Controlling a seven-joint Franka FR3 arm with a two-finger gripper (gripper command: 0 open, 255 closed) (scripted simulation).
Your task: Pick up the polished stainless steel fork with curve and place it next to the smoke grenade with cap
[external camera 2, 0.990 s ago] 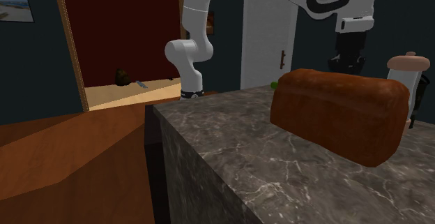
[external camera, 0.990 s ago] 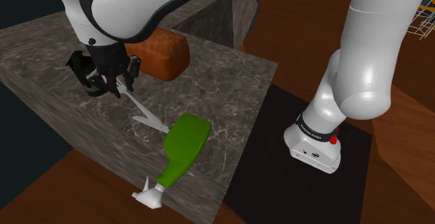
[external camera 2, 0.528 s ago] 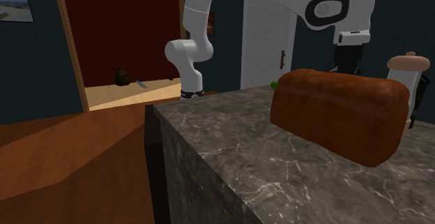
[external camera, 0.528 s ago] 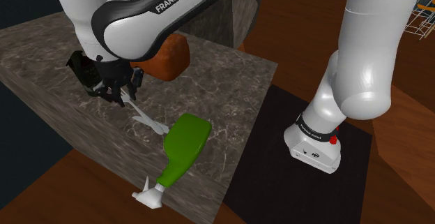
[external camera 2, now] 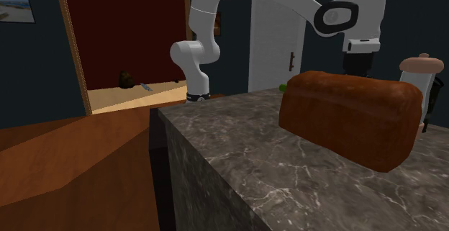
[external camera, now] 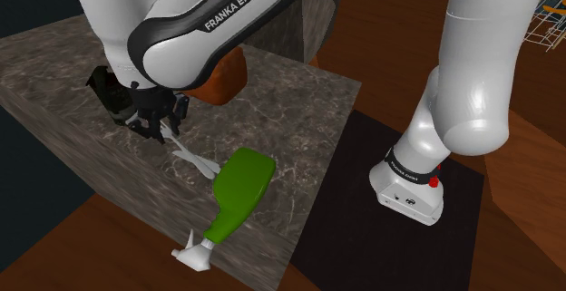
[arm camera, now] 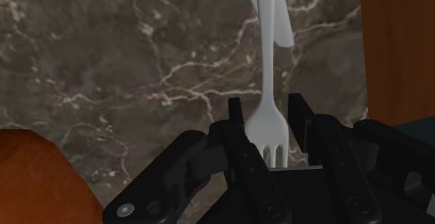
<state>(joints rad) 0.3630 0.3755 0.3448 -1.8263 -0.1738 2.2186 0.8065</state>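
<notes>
My black gripper (external camera: 160, 126) hangs low over the dark marble counter (external camera: 290, 108), shut on a pale grey fork (external camera: 192, 157). In the wrist view the gripper (arm camera: 268, 121) clasps the fork (arm camera: 267, 62) at its tine end, and the handle runs away from the fingers over the marble. The fork's far end lies close to the counter beside a green object. The dark smoke grenade (external camera: 105, 94) stands just behind the gripper, partly hidden by it. In the second exterior view the grenade's pale cap (external camera 2: 422, 65) shows behind the loaf.
A brown bread loaf (external camera: 220, 73) (external camera 2: 349, 116) lies on the counter behind the arm. A green flat object (external camera: 239, 188) with a white tip (external camera: 195, 257) overhangs the counter's near edge. The robot's base (external camera: 410, 185) stands on a black mat.
The hand has come down toward the counter with the fork still clasped, drifting slightly toward the shoulder view's right. In the second exterior view the wrist has sunk lower behind the loaf.
</notes>
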